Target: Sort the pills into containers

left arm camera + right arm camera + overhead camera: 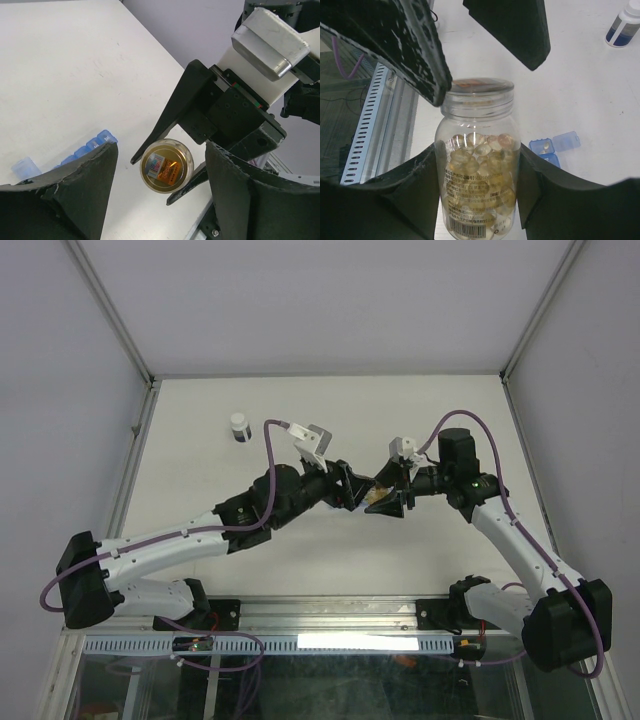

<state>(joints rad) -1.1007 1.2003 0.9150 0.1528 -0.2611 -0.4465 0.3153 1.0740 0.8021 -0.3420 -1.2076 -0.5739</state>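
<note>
My right gripper (479, 155) is shut on a clear bottle (479, 200) part-filled with amber pills (487, 152) and holds it above the table. The bottle's threaded neck has a cap on it. My left gripper (161, 147) is open, its fingers (410, 50) spread on either side of the bottle's top, which faces the left wrist camera (166, 166). In the top view both grippers meet at mid-table, left (350, 488) and right (385, 502). The blue pill-organiser strip (545, 150) lies on the table below, one lid (566, 141) open, a pill in that compartment. The strip also shows in the left wrist view (87, 147).
A small white-capped white bottle stands at the far left of the table, also in the right wrist view (622, 22). A metal rail (375, 120) runs along the table's near edge. Frame posts stand at the back corners.
</note>
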